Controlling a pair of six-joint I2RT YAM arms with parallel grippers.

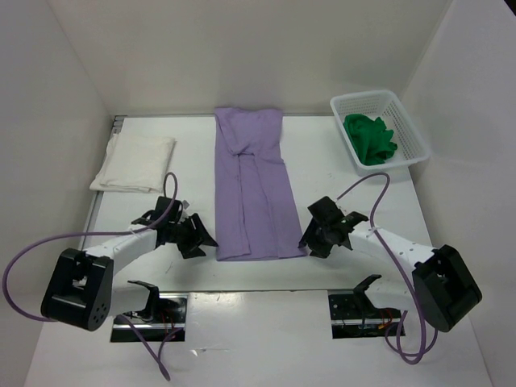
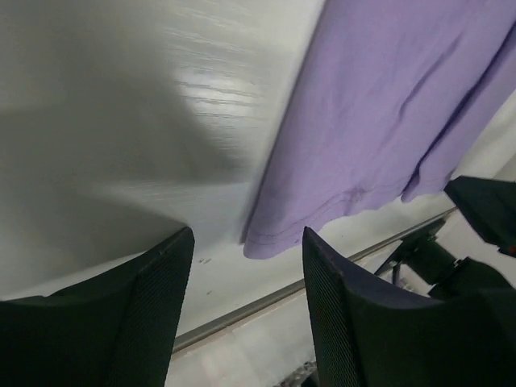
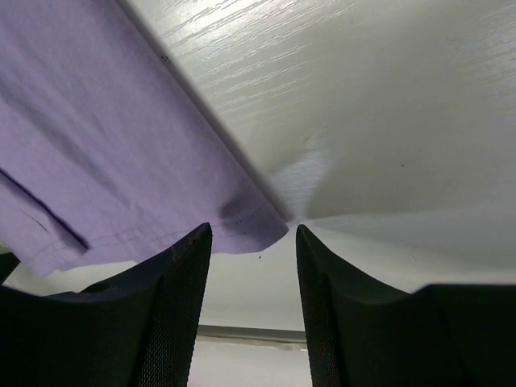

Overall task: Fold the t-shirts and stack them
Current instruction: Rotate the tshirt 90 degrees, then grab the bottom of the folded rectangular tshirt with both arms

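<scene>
Top view: the lavender t-shirt (image 1: 251, 185) lies flat in the middle of the table (image 1: 339, 201), already narrowed into 1 long strip running from a little short of the near edge to the far wall. The left gripper (image 1: 200, 240) sits just beside its near-left corner and the right gripper (image 1: 310, 240) just beside its near-right corner. Both are released and carry nothing. The white t-shirt (image 1: 133, 163) rests folded at the far left, well apart from the others. The white basket (image 1: 411, 129) at the far right holds only the crumpled green t-shirt (image 1: 369, 139).

Left wrist view: the left gripper (image 2: 246, 238) has its 2 fingers spread, with the lavender t-shirt (image 2: 379, 105) hem corner just past their tips and bare table under them.

Right wrist view: the right gripper (image 3: 252, 234) is likewise spread, and the corner of the lavender t-shirt (image 3: 105, 137) points into the gap.

The step looks like pinching both near corners for a crosswise fold. To do it well, each gripper should catch every layer at the hem, close together, lift level, and carry the edge straight toward the far end.
</scene>
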